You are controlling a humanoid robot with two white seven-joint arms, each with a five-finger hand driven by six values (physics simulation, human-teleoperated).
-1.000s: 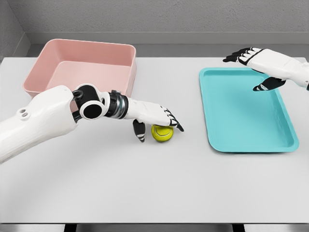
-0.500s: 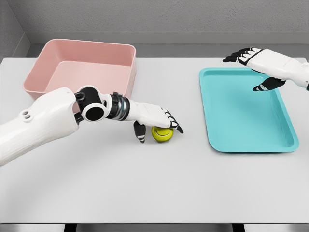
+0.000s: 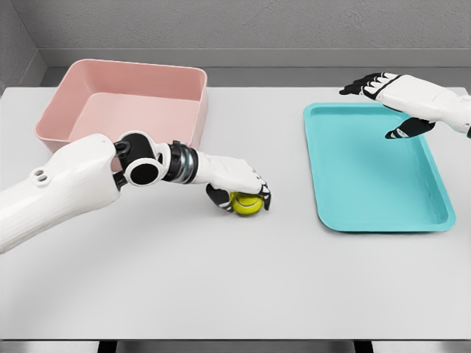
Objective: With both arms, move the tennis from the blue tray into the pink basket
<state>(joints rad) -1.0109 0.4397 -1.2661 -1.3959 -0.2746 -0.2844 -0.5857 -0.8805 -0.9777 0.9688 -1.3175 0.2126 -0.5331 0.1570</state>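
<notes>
One yellow-green tennis ball [image 3: 246,203] sits on the white desk [image 3: 235,287] between the pink basket [image 3: 125,103] and the blue tray [image 3: 372,169], out of both; the left hand [image 3: 237,185] cups it from above, fingers [image 3: 259,198] and thumb wrapped round its sides. It looks light, round and fuzzy, likely to roll unless gripped across its widest part; the right hand [image 3: 401,99] hovers over the tray's far corner, fingers spread and holding nothing.

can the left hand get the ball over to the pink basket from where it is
Probably yes. The left hand is curled around the ball on the table, and the pink basket sits open-topped just behind its arm with nothing between. It only needs to lift the ball over the near wall.
</notes>
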